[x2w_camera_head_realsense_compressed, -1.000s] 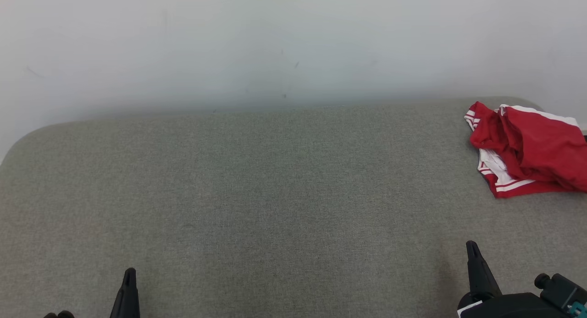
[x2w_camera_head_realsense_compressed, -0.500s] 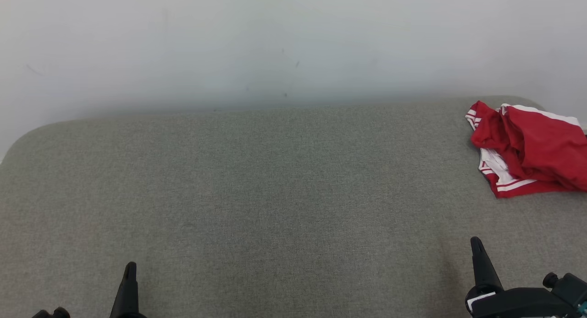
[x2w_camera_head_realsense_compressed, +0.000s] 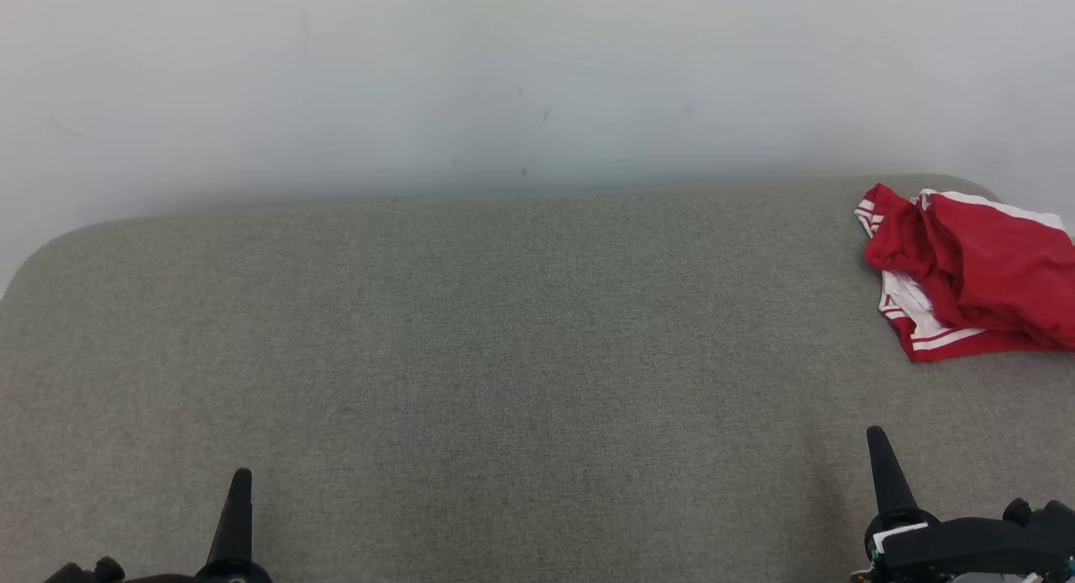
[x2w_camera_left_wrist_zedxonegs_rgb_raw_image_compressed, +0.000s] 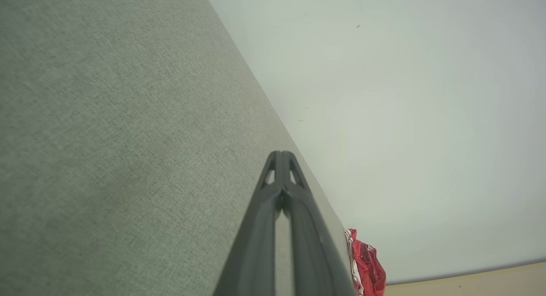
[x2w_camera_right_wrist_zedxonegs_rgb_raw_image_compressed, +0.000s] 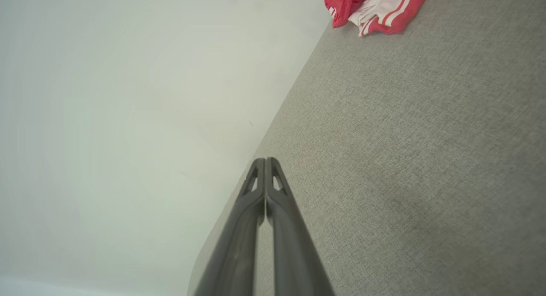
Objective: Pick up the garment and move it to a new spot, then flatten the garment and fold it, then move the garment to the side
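Observation:
The garment (x2w_camera_head_realsense_compressed: 974, 272) is a crumpled red piece with white stripes, lying at the far right of the grey fabric surface (x2w_camera_head_realsense_compressed: 504, 356). It also shows in the right wrist view (x2w_camera_right_wrist_zedxonegs_rgb_raw_image_compressed: 375, 8) and at the bottom of the left wrist view (x2w_camera_left_wrist_zedxonegs_rgb_raw_image_compressed: 367, 266). My left gripper (x2w_camera_head_realsense_compressed: 241, 480) is shut and holds nothing, near the front left. My right gripper (x2w_camera_head_realsense_compressed: 877, 438) is shut and holds nothing too, near the front right, well short of the garment. Both wrist views show the fingertips pressed together (x2w_camera_left_wrist_zedxonegs_rgb_raw_image_compressed: 280, 155) (x2w_camera_right_wrist_zedxonegs_rgb_raw_image_compressed: 265, 161).
A pale wall (x2w_camera_head_realsense_compressed: 504, 79) rises right behind the grey surface's far edge. The surface's left corner (x2w_camera_head_realsense_compressed: 50, 255) is rounded. A wide stretch of grey fabric lies between the two grippers.
Both grippers have crept a little forward and up in the head view. The garment has not moved.

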`<state>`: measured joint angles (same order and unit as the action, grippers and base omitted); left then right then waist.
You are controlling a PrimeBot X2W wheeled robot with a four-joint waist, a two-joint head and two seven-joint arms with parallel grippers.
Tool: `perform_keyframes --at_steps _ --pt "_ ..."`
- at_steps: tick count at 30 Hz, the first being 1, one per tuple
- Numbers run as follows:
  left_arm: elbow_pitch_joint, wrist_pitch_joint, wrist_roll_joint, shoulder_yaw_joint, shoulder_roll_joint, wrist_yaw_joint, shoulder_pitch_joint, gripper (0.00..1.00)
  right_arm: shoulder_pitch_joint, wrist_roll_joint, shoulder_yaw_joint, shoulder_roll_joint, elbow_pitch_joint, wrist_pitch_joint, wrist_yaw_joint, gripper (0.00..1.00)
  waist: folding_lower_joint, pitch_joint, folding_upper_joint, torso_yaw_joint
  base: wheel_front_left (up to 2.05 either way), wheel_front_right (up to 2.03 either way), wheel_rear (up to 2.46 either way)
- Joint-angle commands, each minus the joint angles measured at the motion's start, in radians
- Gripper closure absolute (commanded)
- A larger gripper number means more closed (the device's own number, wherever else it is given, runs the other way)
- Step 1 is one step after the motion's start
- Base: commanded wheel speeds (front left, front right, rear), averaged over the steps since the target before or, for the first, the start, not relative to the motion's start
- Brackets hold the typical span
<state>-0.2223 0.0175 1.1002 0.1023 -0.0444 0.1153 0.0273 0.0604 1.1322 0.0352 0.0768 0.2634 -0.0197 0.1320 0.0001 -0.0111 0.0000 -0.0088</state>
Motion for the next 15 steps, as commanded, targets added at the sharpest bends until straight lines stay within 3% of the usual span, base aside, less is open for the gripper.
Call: perform_keyframes --at_steps 1,15 --pt "0.006 -0.009 0.033 0.003 -0.006 0.006 0.024 1.00 0.020 0.033 0.008 -0.003 -0.013 0.009 -0.001 1.00 -0.0001 0.000 0.0000 0.000 0.00 0.00 0.00" --pt "-0.002 -0.043 0.161 0.006 -0.006 0.011 0.042 1.00 0.028 0.153 0.027 -0.009 -0.015 0.042 -0.002 1.00 -0.0001 0.003 0.0000 0.002 0.00 0.00 0.00"
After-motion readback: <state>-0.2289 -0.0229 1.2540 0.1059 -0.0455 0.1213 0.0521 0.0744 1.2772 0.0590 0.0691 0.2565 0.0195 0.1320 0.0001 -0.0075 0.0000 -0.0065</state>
